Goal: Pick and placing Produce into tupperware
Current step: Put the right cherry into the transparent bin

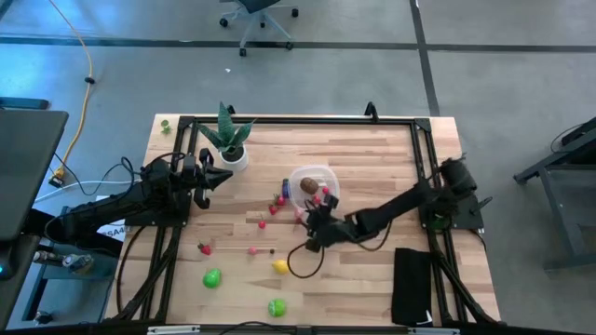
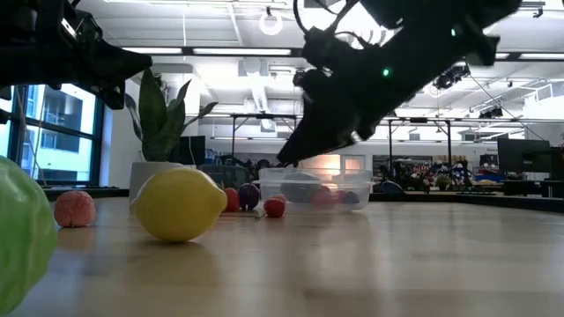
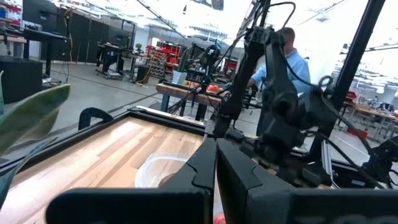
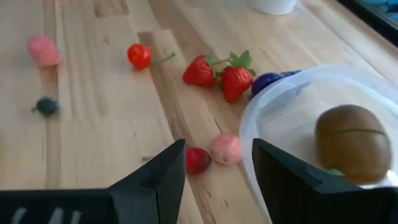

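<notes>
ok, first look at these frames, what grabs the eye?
The right gripper, open, hangs beside the clear tupperware near the table's middle, above a small red fruit and a pink one; a brown kiwi already lies inside. Toy produce is scattered across the wood, with a yellow lemon looming in the low view. The left gripper, shut, waits by the potted plant.

Tabletop [image 1: 372, 158]: pale wood grain, black frame. Tupperware [image 4: 292, 112]: clear, colourless. Kiwi [image 4: 351, 143]: brown. Strawberries [image 4: 221, 74]: red, green-topped. Lemon [image 2: 179, 204]: yellow. Round fruit [image 1: 212, 277]: bright green. Plant pot [image 1: 234, 158]: white. Right end effector [image 4: 217, 171]: black.
</notes>
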